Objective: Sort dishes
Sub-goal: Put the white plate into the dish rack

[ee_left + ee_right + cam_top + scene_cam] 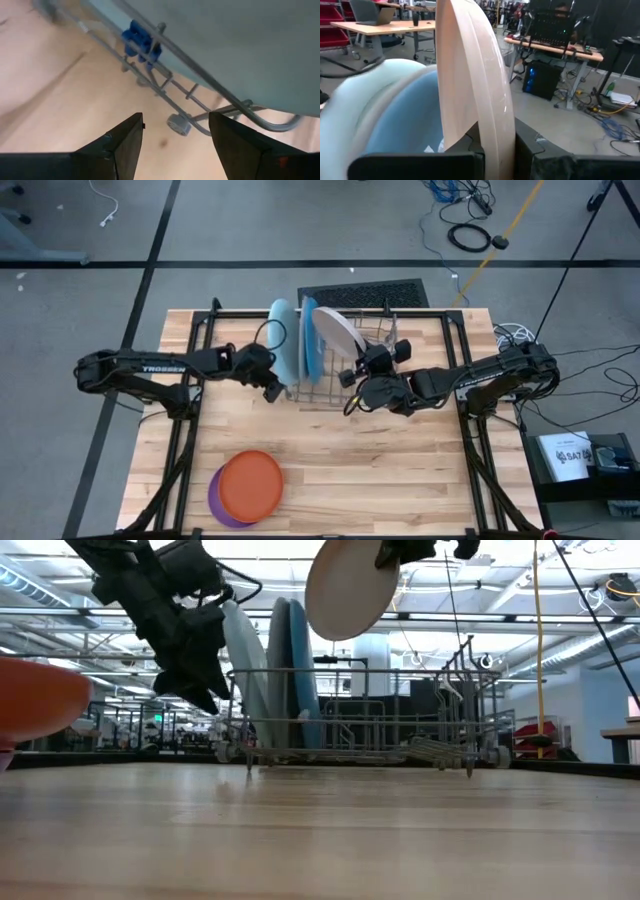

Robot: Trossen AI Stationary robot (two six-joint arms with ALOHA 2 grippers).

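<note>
My right gripper [497, 150] is shut on an off-white plate [338, 330], held high over the grey wire rack [360, 720]. A light blue plate [283, 340] and a darker blue plate [310, 340] stand on edge in the rack's left slots. An orange plate [252, 482] lies on a purple plate [218, 502] near the table's near edge. My left gripper [175, 145] is open and hovers just left of the rack's near-left corner, beside the light blue plate [240, 45], touching nothing. My right gripper pinches the off-white plate's rim [487, 125] between its two fingers [470, 150], one on each face. The fingers come from the rack's near-right side. The plate stands on edge beyond them, lifted clear above the rack [350, 585].
The rack sits at the table's far middle, its right slots bare. Bare wooden tabletop [400, 470] lies between the rack and the near edge. Black frame rails [180, 450] run down both sides of the table. Cables lie on the floor beyond the far edge.
</note>
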